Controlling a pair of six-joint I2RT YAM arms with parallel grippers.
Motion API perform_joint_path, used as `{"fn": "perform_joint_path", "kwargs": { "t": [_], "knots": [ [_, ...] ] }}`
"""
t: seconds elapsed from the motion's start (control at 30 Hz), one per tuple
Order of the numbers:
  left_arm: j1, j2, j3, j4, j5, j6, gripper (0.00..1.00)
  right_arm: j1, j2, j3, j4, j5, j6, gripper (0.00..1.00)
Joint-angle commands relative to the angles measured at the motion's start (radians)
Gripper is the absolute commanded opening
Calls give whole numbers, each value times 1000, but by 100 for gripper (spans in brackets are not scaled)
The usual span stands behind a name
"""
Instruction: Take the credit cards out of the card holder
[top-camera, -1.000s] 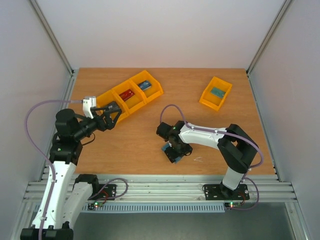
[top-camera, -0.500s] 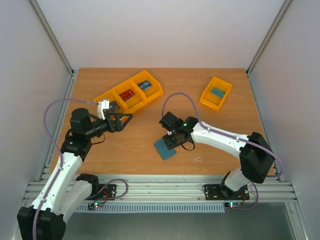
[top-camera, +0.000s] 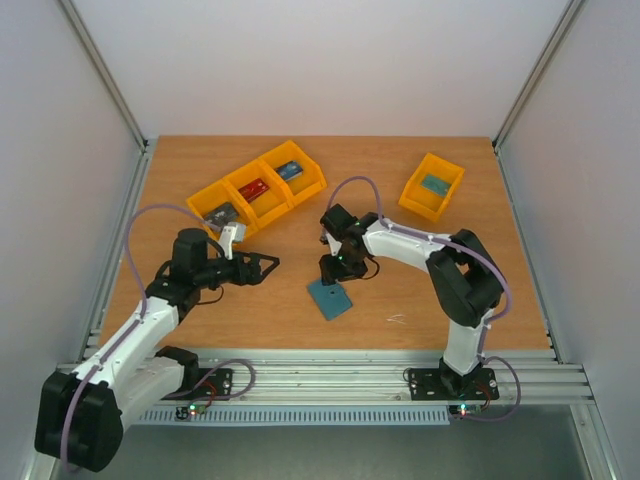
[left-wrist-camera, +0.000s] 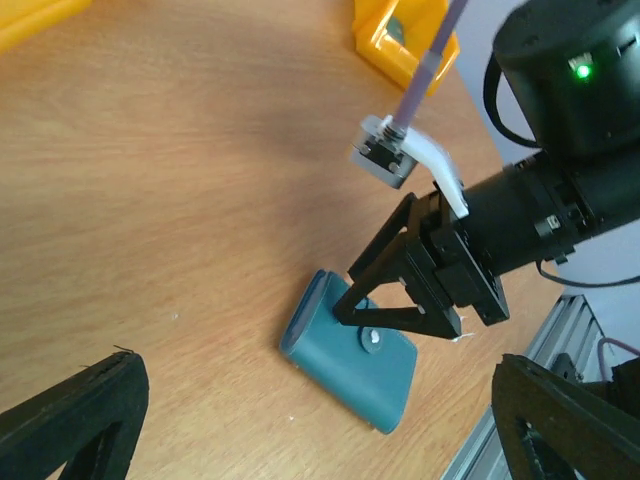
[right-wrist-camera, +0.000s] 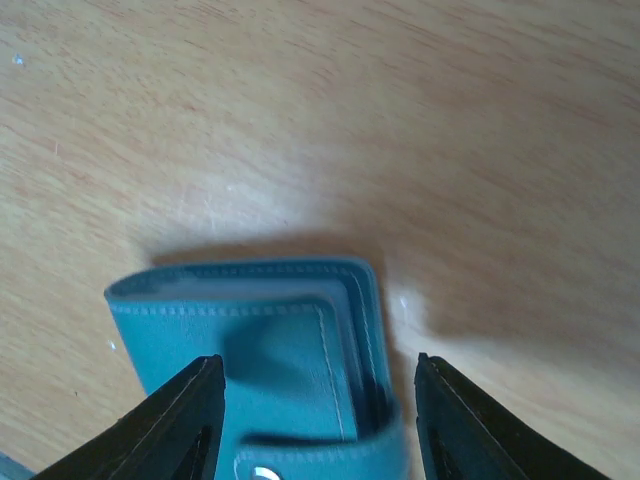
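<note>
Right wrist: be centring your released right gripper (right-wrist-camera: 312, 365) over the flat teal bifold card holder (right-wrist-camera: 250, 350); left gripper (top-camera: 262, 266) is gaping too.

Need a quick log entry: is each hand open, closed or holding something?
Left hand: open, holding nothing.
Right hand: open over the card holder, not gripping it.

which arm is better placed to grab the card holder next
Right: the right gripper hangs open over the folded card holder; the left gripper is off to the side.
</note>
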Motion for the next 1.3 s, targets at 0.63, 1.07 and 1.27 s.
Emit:
{"fn": "perform_joint_path", "kwargs": {
  "t": [0.63, 1.07, 1.27],
  "knots": [
    [-18, -5, -47, 60, -53, 81, 96, -40, 138, 78, 42, -143, -45, 1],
    [-19, 23, 28, 87, 83, 141, 97, -124, -118, 18, 172, -374, 3, 1],
    [-18, -11, 91, 31, 145, 183, 96, -125, -224, 50, 151, -384, -27, 1]
  ]
}}
